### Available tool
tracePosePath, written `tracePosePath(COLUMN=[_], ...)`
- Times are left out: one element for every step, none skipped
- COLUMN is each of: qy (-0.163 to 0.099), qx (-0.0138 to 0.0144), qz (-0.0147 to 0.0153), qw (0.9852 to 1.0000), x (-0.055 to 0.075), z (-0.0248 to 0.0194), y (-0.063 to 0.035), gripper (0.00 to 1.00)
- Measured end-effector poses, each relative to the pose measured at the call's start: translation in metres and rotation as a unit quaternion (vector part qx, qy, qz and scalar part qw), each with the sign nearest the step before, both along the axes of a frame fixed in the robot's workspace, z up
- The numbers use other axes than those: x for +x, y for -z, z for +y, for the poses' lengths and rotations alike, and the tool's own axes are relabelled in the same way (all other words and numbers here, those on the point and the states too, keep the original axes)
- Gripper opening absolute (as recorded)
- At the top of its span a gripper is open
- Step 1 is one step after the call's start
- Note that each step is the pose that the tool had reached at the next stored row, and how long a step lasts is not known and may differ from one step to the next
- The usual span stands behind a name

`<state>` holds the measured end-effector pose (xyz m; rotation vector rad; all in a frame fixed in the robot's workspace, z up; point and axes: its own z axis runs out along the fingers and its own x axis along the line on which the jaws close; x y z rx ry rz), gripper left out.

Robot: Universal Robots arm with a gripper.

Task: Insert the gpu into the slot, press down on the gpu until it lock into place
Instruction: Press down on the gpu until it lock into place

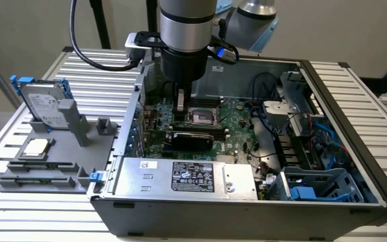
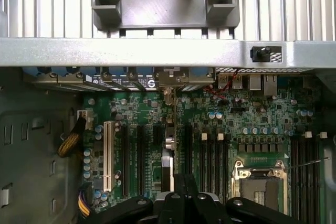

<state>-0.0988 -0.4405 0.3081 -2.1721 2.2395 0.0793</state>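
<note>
Okay, jaws clenched on nothing, tips low over the gpu (image 1: 190, 137), touching or not I can't tell. The gpu stands on edge on the motherboard (image 1: 237, 123) inside the case (image 1: 247, 201), just beside the CPU socket (image 1: 200, 115). Can't tell if it's latched. I'd push straight down, centred on the card's top edge, no tilt, steady force, clear of neighbouring connectors.

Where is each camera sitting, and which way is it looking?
Exterior view: off the arm, above the open computer case, looking down into it; the arm's lower part and the gripper show.
Wrist view: on the wrist, looking down at the green motherboard; the black gripper shows.
Both share the motherboard and the gpu standing on edge under the gripper.
</note>
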Motion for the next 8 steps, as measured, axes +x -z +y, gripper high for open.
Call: tracePosePath(qy=[0.0,0.0,0.0,0.0,0.0,0.0,0.0,0.0], qx=[0.0004,0.0008,0.0012,0.0015,0.0019,0.0023,0.0027,0.0031], qz=[0.0,0.0,0.0,0.0,0.0,0.0,0.0,0.0], qw=[1.0,1.0,1.0,1.0,1.0,1.0,1.0,1.0], x=[0.0,0.0,0.0,0.0,0.0,0.0,0.0,0.0], z=[0.0,0.0,0.0,0.0,0.0,0.0,0.0,0.0], y=[0.0,0.0,0.0,0.0,0.0,0.0,0.0,0.0], gripper=[0.11,0.11,0.11,0.11,0.11,0.11,0.11,0.11])
